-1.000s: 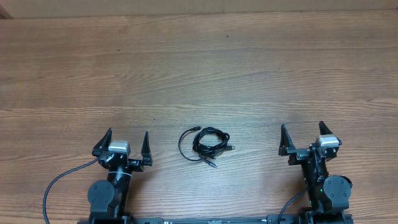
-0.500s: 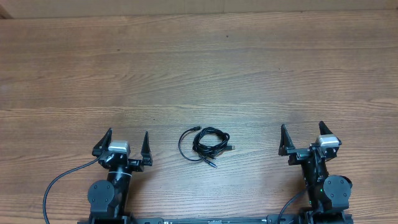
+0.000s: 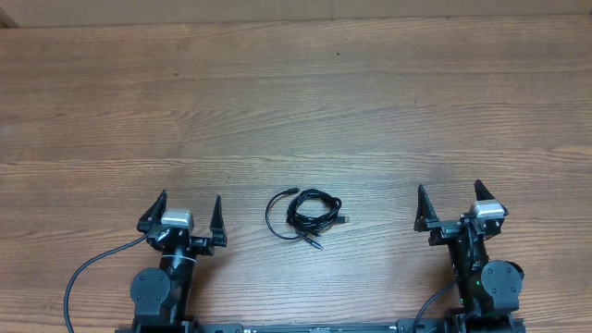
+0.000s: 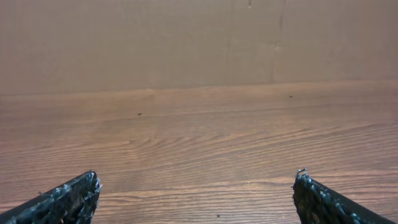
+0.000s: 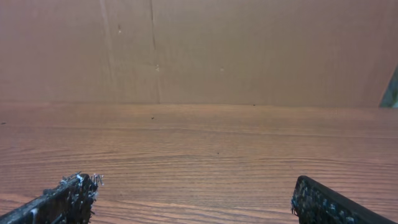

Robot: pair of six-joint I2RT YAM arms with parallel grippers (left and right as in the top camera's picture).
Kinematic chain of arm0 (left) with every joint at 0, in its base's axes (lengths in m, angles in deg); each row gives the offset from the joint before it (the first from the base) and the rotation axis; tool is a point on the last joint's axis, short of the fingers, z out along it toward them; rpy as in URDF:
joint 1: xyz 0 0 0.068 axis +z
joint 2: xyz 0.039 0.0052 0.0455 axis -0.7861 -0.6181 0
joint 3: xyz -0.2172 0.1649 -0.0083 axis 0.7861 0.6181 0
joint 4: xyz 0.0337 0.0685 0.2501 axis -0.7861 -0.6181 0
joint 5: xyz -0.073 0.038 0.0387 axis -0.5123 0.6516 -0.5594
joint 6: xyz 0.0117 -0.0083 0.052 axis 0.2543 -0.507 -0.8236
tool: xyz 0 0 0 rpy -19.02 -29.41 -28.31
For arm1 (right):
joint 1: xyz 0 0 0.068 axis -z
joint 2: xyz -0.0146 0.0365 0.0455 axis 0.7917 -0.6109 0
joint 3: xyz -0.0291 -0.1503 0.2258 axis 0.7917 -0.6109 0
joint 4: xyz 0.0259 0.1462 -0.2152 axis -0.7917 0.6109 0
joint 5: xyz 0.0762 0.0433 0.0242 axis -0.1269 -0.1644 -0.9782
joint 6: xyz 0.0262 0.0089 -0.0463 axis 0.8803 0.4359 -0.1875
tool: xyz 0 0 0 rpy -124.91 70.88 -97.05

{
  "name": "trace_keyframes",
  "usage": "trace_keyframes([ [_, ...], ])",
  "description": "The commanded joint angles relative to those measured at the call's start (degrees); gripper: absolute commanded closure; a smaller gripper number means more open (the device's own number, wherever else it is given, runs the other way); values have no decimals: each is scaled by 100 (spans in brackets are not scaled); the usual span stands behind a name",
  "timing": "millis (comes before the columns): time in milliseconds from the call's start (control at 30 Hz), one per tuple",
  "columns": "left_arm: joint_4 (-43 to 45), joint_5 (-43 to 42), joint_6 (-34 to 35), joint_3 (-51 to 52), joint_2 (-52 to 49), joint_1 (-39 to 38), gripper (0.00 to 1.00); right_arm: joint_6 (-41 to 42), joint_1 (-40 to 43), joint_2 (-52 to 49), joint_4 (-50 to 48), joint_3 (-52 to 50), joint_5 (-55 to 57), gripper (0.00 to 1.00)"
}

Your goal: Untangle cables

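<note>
The cables [image 3: 307,215] lie as a small tangled bundle of thin black cords on the wooden table, near the front middle in the overhead view, with a silver plug tip at the right side. My left gripper [image 3: 190,203] is open and empty to the left of the bundle. My right gripper [image 3: 450,194] is open and empty to its right. Both are apart from the cables. The wrist views show only open fingertips [image 4: 196,180] [image 5: 193,183] over bare wood; the cables are out of view there.
The wooden table [image 3: 296,102] stretches back to a brown cardboard wall [image 4: 199,37]. Thick black arm wires [image 3: 83,277] trail at the front left and front right by the arm bases.
</note>
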Motion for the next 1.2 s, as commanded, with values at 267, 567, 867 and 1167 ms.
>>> trace_keyframes([
  [267, -374, -658, 339, -509, 57, -68, 0, -22, -63, 68, -9, -61, 52, 0],
  [567, -1423, -887, 341, -1801, -199, -68, 0, -22, -63, 68, -9, -61, 55, 0],
  [867, -2481, -1436, 424, -3558, -1685, -68, 0, -22, -63, 68, -9, -61, 55, 0],
  [1167, -3257, -3488, 422, -5307, -3460, -70, 1, -22, -63, 68, -9, -61, 55, 0],
])
